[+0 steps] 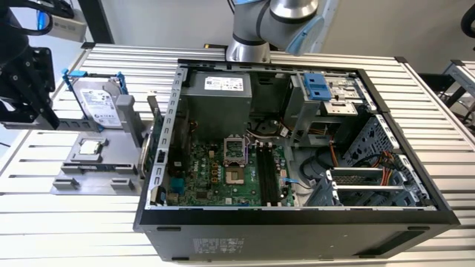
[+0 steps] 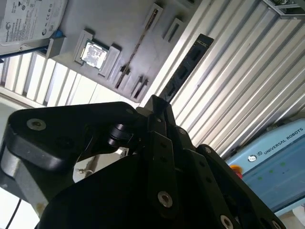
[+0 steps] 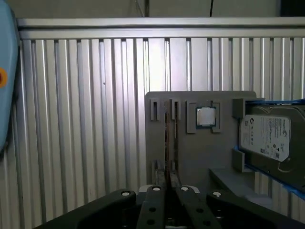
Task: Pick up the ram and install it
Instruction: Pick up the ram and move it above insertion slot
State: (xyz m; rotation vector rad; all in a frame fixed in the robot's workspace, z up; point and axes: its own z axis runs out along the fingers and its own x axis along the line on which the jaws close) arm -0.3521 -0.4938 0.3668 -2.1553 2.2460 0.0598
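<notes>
Fig. note: my gripper (image 2: 157, 104) is clamped on ram (image 2: 183, 71), jaws closed to stick's thickness. In second wrist view, ram juts from fingertips over slatted table (image 2: 248, 71). In exterior view I see gripper at 9 o'clock of hard drive (image 1: 100, 103). Drive stands at 12 o'clock on grey tray (image 1: 82, 181) w/ processor (image 1: 90, 147). PC case (image 1: 297, 219) sits at tray's 3 o'clock.

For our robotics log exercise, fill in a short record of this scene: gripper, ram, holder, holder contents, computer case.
Gripper: the gripper is shut on the ram
Ram: the ram is a long dark stick projecting past the fingertips
Holder: the grey holder rests on the slatted table, beside the case
Holder contents: processor chip, hard drive
Computer case: the computer case is open, with the motherboard exposed
</notes>
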